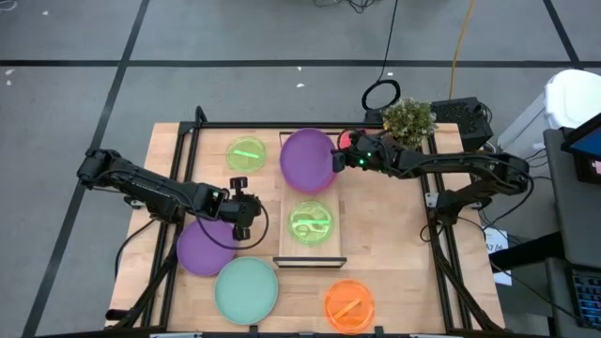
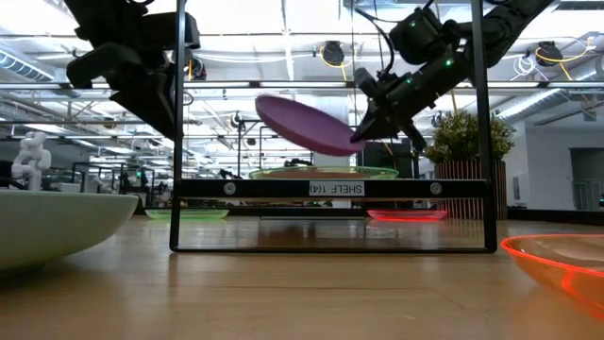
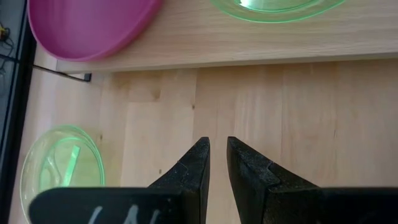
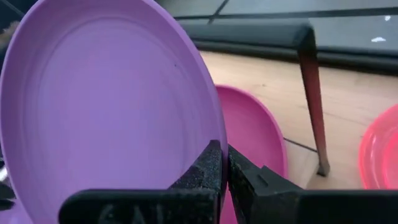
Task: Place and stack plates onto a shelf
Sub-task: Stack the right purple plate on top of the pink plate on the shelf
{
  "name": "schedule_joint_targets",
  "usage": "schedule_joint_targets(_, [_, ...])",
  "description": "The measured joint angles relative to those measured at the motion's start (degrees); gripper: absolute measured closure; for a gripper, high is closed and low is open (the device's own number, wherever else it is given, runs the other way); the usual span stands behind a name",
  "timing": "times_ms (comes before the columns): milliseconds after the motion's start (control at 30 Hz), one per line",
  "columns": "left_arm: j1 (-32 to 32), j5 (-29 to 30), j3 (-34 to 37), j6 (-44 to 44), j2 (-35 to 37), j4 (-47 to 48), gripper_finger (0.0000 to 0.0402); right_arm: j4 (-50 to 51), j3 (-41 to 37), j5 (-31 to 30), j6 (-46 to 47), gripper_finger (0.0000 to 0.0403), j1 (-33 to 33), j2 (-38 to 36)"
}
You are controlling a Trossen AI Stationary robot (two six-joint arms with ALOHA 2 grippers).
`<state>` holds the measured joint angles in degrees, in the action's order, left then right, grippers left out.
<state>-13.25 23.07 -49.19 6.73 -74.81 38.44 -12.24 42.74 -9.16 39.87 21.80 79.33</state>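
Note:
My right gripper (image 1: 339,160) (image 4: 224,155) is shut on a large purple plate (image 1: 307,160) (image 2: 304,123), which hangs tilted over the far end of the shelf (image 1: 333,202). A magenta plate (image 4: 252,134) (image 3: 87,25) lies on the shelf beneath it. A lime-green plate (image 1: 310,223) sits in the middle of the shelf. My left gripper (image 1: 246,212) (image 3: 217,146) is partly open, holds nothing and hovers left of the shelf, over the table by a second purple plate (image 1: 202,248). My right gripper pinches the purple plate's rim (image 4: 215,127) on the plate's right side between its two fingers. The fingers reach in from the table's right, slanting down. The plate is lifted clear and tilted, its held edge lower than its free left edge (image 2: 264,100).
On the table lie a lime-green plate (image 1: 246,153) at far left, a mint-green plate (image 1: 246,289) and an orange plate (image 1: 349,305) at the near edge, and a red-pink plate (image 4: 379,152) right of the shelf's far end. A potted plant (image 1: 409,120) stands at the far right corner.

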Motion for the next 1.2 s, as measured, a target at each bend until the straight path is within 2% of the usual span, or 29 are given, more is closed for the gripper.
schedule_joint_targets(267, [1.38,0.09,0.0,-1.08,0.0,-0.15,0.0339,-1.78,0.0,0.43,0.49,0.0403,0.14,4.05])
schedule_joint_targets(767, [2.12,0.07,0.0,-2.22,0.0,-1.4,0.0339,1.03,0.0,0.03,1.55,0.0397,1.25,4.28])
schedule_joint_targets(1200, [2.12,0.06,0.0,-3.0,0.0,-1.46,0.0339,0.98,0.0,0.35,2.51,0.0357,1.77,3.94])
